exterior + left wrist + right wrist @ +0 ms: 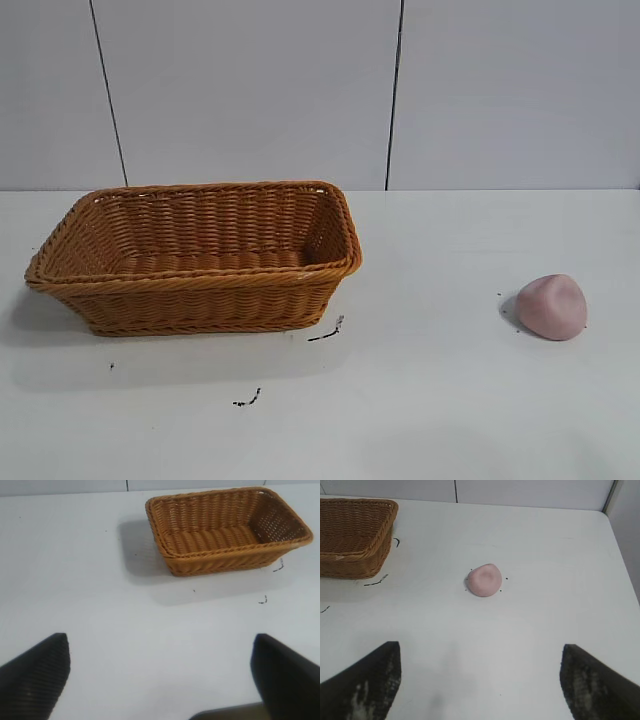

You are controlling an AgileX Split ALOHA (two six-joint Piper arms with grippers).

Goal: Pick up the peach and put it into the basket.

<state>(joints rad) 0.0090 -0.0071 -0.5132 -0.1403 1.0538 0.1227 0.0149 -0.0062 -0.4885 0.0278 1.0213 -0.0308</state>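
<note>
The peach (552, 306), a small pale pink lump, lies on the white table at the right. It also shows in the right wrist view (485, 580), ahead of my right gripper (480, 652), which is open, empty and well short of it. The orange-brown wicker basket (190, 295) stands at the left, empty; it shows in the left wrist view (225, 560) and at the edge of the right wrist view (350, 555). My left gripper (160, 642) is open and empty over bare table, well short of the basket. Neither arm shows in the exterior view.
Small black marks (326, 332) lie on the table by the basket's near right corner, and another (247, 400) nearer the front. A white panelled wall (400, 90) stands behind the table. The table's edge (620, 545) runs beyond the peach in the right wrist view.
</note>
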